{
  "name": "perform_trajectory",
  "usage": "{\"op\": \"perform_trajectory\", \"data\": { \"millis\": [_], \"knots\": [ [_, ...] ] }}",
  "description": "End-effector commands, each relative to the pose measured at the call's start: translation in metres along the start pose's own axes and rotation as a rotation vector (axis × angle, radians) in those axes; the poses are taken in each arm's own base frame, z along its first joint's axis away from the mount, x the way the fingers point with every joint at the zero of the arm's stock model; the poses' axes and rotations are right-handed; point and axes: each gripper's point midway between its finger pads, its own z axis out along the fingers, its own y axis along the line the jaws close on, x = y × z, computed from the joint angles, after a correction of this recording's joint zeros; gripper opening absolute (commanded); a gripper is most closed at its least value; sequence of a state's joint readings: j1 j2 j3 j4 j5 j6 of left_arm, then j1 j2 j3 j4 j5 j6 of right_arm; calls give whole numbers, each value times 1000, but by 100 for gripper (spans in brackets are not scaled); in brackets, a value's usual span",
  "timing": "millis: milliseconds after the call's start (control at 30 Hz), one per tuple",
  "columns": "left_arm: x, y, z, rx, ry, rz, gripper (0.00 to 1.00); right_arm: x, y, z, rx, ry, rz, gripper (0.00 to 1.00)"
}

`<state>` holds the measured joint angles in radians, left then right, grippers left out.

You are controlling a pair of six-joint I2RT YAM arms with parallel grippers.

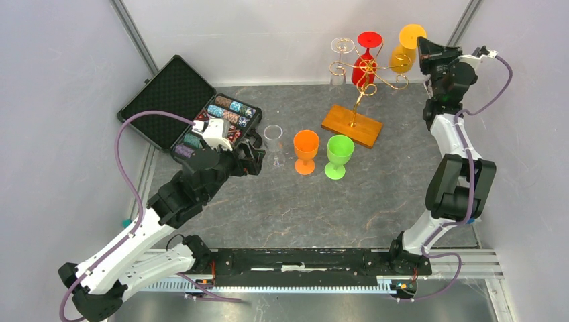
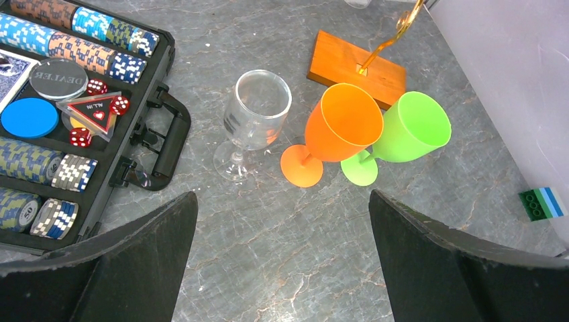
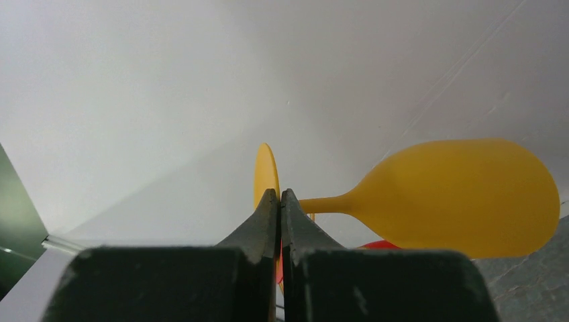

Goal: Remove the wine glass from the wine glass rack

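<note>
The gold wire wine glass rack stands on its orange-brown wooden base at the back of the table. A red wine glass hangs on it upside down. My right gripper is raised at the rack's right side and shut on the foot disc of a yellow wine glass. In the right wrist view the jaws pinch the thin yellow foot edge-on, and the yellow bowl points right. I cannot tell whether the glass still touches the rack. My left gripper is open and empty, well above the table.
A clear glass, an orange glass and a green glass stand upright mid-table. An open black case of poker chips lies at the back left. The rack base also shows in the left wrist view. Grey walls close in both sides.
</note>
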<state>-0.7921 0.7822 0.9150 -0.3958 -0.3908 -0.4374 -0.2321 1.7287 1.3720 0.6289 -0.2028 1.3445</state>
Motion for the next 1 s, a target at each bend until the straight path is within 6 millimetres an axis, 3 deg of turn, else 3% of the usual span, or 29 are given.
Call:
{"op": "perform_trajectory", "data": {
  "millis": [0, 167, 400, 533, 800, 967],
  "knots": [
    [-8, 0, -3, -4, -34, -39, 100, -39, 52, -16, -70, -165, -132, 0],
    [-10, 0, -5, 7, -45, -31, 100, -64, 73, -44, -55, -295, -263, 0],
    [-13, -13, -5, 68, -43, -29, 100, -78, 129, -97, -70, -357, -424, 0],
    [-19, -29, -7, 148, -49, -36, 100, -65, 155, -131, -100, -295, -437, 0],
    [-39, -77, -20, 389, -55, -36, 100, -9, 205, -193, -264, -23, -353, 0],
    [-47, -110, -19, 518, -29, -110, 100, 9, 252, -240, -424, 53, -316, 0]
  ]
}}
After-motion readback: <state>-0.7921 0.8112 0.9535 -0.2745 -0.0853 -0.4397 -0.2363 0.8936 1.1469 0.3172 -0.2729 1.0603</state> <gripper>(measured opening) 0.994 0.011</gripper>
